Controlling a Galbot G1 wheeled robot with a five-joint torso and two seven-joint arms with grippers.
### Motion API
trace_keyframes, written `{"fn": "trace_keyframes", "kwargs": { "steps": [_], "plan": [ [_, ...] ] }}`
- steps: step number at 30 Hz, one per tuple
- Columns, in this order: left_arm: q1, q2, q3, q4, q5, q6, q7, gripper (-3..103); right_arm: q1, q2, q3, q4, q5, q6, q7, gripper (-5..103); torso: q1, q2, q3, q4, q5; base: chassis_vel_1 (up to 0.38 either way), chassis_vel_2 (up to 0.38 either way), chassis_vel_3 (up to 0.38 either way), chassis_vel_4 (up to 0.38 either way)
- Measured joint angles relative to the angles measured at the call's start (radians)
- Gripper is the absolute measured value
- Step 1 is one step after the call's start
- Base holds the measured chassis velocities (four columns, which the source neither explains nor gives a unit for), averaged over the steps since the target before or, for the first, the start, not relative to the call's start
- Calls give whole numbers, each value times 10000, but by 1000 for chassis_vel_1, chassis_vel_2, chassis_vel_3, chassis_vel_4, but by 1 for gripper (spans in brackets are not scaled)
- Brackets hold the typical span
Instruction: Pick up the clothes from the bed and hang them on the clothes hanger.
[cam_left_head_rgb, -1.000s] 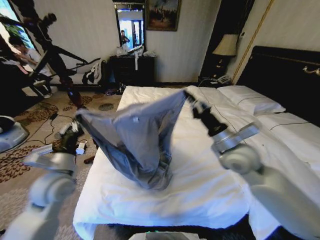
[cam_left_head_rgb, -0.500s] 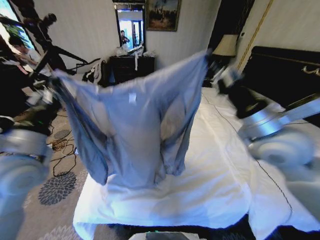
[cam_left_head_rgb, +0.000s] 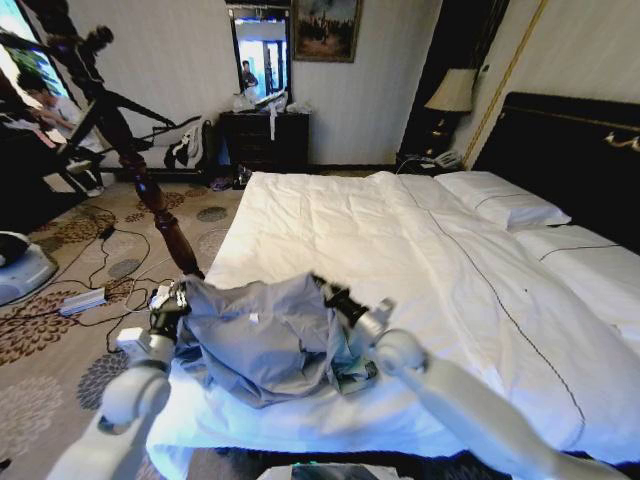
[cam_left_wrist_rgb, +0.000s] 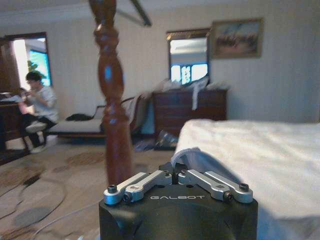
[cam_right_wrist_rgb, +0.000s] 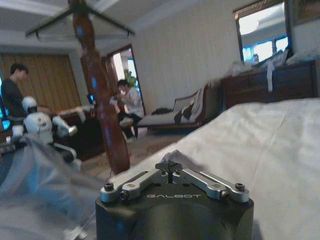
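The left end effector (cam_left_wrist_rgb: 176, 172) is closed, its two silver fingers meeting on a pale fold of cloth that pokes up between the tips; the right end effector (cam_right_wrist_rgb: 170, 169) is shut the same way, with a small tuft of fabric pinched at the meeting point. In the head view the left end effector (cam_left_head_rgb: 178, 300) and the right end effector (cam_left_head_rgb: 335, 298) sit low over the near end of the bed, one at each upper corner of the grey-blue, soft, wrinkled long-sleeved shirt (cam_left_head_rgb: 262, 338); the shirt sags between them and its bulk appears to rest crumpled on the sheet, though the folds make it hard to say how much weight the bed carries.

Beneath and beyond both end effectors lies the wide bed with white wrinkled sheets and thin dark piping (cam_left_head_rgb: 420, 270); beyond the left end effector, off the bed's edge, stands the tall dark brown turned-wood coat stand (cam_left_head_rgb: 150, 195), its bulbous pole rising just past the left fingers in the left wrist view (cam_left_wrist_rgb: 112, 100) and well apart from the right ones (cam_right_wrist_rgb: 100, 100).

As to progress, the grasp looks made at two points, but the garment is not clear of the bed; lifting it, carrying it across to the stand and draping it on a branch arm all remain to do.
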Motion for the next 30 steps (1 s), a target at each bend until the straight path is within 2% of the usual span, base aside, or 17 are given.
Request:
{"fn": "trace_keyframes", "kwargs": {
  "steps": [4,7,9,10,11,12,14,15,16,17,18,19,22,24,26,28,30],
  "plan": [
    [49,-287,14,278,264,-58,-110,0,191,987,-501,-976,-516,170,31,0,-1,0,0,3,1,0,0,0,0],
    [41,-325,16,310,273,-60,-140,0,233,1011,-530,-920,-315,171,-46,1,0,0,0,3,1,0,0,0,0],
    [6,-330,16,354,273,-61,-159,0,253,684,-482,-436,190,145,-480,11,0,1,0,1,1,0,0,0,0],
    [-37,-339,15,426,272,-63,-170,0,243,386,-386,58,1040,-12,-635,16,-1,0,-1,-1,0,0,0,0,0],
    [-37,-339,15,426,272,-63,-170,0,243,386,-386,58,1040,-12,-635,16,-1,0,-1,-1,0,0,0,0,0],
    [-64,-360,12,484,269,-70,-183,0,202,231,-298,514,2081,-193,-471,22,-1,0,-1,-3,0,0,0,0,0],
    [-110,-425,16,574,267,-100,-193,0,114,116,43,1553,4357,-936,929,27,0,1,-2,-3,1,0,0,0,0],
    [-110,-425,16,574,267,-100,-193,0,114,116,43,1553,4357,-936,929,27,0,1,-2,-3,1,0,0,0,0],
    [-131,-459,36,618,267,-111,-201,0,92,85,223,1865,4970,-1359,1723,33,-1,1,-2,2,0,0,0,0,0],
    [-164,-499,95,683,270,-114,-225,0,75,-33,392,1985,4988,-2041,2585,44,-1,1,-2,3,1,0,0,0,0],
    [-188,-513,132,709,277,-115,-239,0,81,-129,468,1966,4646,-2564,3075,44,-1,1,-2,2,0,0,0,0,0],
    [-188,-513,132,709,277,-115,-239,0,81,-129,468,1966,4646,-2564,3075,44,-1,1,-2,2,0,0,0,0,0],
    [-292,-534,281,734,285,-116,-260,0,126,-459,749,1737,3638,-3653,3808,60,0,0,0,-1,4,0,0,0,0],
    [-311,-537,300,736,285,-111,-262,0,139,-536,861,1693,3587,-3791,3849,65,0,0,-1,-2,4,0,0,0,0],
    [-366,-539,316,785,318,-104,-263,0,211,-753,1241,1536,3791,-4273,3882,76,0,0,-1,1,3,0,0,0,0],
    [-377,-533,306,821,349,-106,-258,0,233,-825,1385,1461,3953,-4456,3882,76,0,1,-1,1,2,0,0,0,0],
    [-393,-502,264,877,361,-114,-256,0,254,-933,1603,1310,4223,-4684,3827,87,0,1,-1,0,2,0,0,0,0]
  ]
}}
